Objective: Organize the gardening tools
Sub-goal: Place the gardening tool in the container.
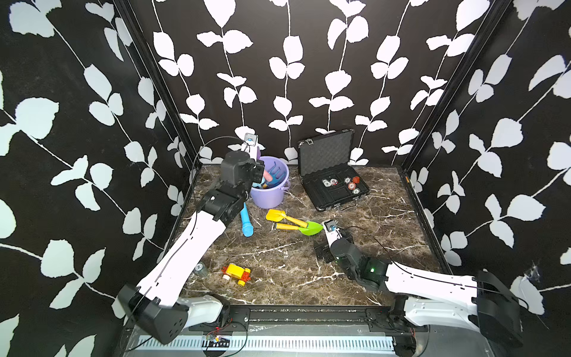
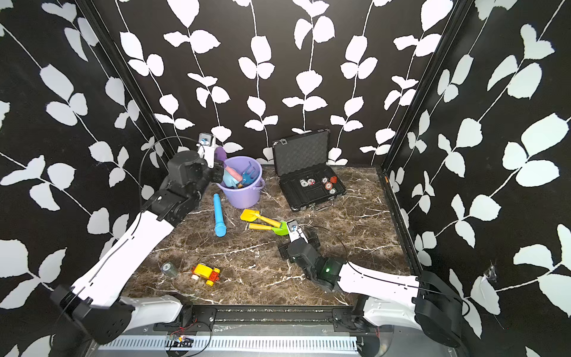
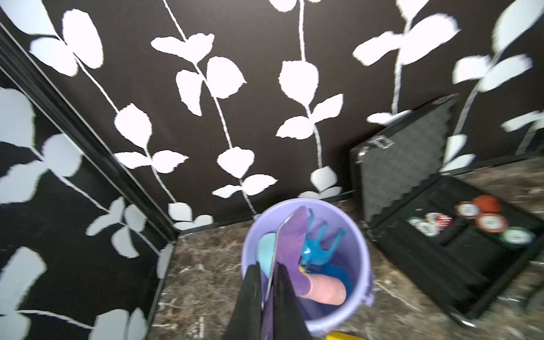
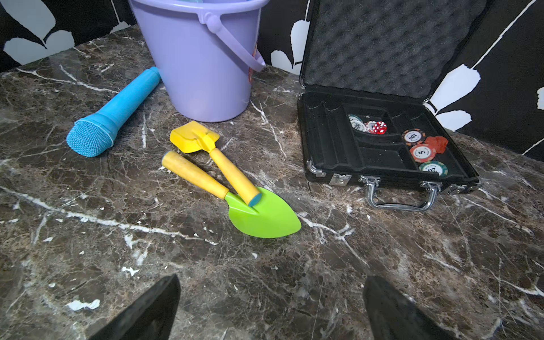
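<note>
A: State of the left gripper (image 3: 268,268)?
B: Found closed tight on the thin blade of the purple spade (image 3: 293,241), at the mouth of the lilac bucket (image 1: 268,197), back of the tabletop (image 1: 278,253). Aims tip-up and runs lengthwise roughly across the gripper. Cannot make out the handle end for certain.

A: Right gripper (image 4: 270,282)?
B: Spread wide, holding nothing, low over the tabletop just short of the green trowel (image 4: 262,217).

A: Lie of the two tools not yet in the bucket?
B: Mid-tabletop, near the bucket. For the green trowel: lies side to side, with blade tip toward the right arm and yellow handle toward the left. For the yellow spade (image 4: 194,138): lies almost parallel but reversed, with square blade just beside the bucket and handle butt resting on the green blade.

A: Handling?
B: Judged light and rigid, plastic with painted wood. Hard, probably slick, not fragile. Liable to skid or pivot on the glossy tabletop if nudged. Recommend taking the yellow spade first, as uppermost, across mid-handle and square to its long axis. Same hold advised for the green handle. Avoid the blades: too flat against the tabletop.
</note>
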Controlling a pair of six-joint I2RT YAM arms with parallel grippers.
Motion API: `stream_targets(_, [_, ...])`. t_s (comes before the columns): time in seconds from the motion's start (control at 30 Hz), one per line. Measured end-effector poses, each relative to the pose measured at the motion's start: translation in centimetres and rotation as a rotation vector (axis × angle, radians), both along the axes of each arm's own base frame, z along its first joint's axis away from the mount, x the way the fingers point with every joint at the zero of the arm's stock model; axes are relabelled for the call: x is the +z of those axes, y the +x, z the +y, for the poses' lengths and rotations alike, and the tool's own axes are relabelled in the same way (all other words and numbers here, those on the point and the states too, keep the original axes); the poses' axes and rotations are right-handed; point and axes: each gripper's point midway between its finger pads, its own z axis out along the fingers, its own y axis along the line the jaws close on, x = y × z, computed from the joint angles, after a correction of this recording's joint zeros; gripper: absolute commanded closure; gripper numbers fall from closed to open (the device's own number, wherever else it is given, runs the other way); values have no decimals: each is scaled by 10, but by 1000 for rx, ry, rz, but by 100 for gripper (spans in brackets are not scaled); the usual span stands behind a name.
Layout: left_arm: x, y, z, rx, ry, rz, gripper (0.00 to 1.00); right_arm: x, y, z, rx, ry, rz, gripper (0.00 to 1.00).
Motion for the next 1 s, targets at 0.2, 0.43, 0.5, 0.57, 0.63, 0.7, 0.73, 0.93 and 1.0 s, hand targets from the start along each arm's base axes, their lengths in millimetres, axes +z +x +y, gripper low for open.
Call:
stream_targets(0.2, [-15, 39, -10, 44, 120, 30, 100, 1, 1, -1, -11, 5, -2, 1])
stream_targets(0.43, [-64, 82, -26, 49, 223, 120, 100, -1, 10, -8, -43, 46, 31, 1])
stream_targets(0.5, [-80, 92, -29, 46, 242, 149, 100, -2, 12, -9, -47, 62, 45, 1])
stream_targets(0.57, [-95, 102, -33, 40, 256, 176, 100, -3, 15, -11, -48, 76, 59, 0])
stream_targets(0.63, [-109, 110, -37, 34, 266, 198, 100, -5, 18, -12, -49, 91, 76, 1])
stream_targets(0.7, [-120, 118, -39, 32, 273, 217, 100, -6, 20, -14, -46, 104, 95, 0])
stream_targets(0.73, [-125, 120, -40, 31, 275, 225, 100, -7, 22, -14, -45, 108, 104, 1])
stream_targets(0.93, [-131, 134, -41, 38, 250, 237, 100, -8, 31, -2, 3, 126, 172, 2])
stream_targets(1.0, [-132, 137, -39, 44, 229, 240, 100, -9, 33, 6, 37, 124, 199, 4])
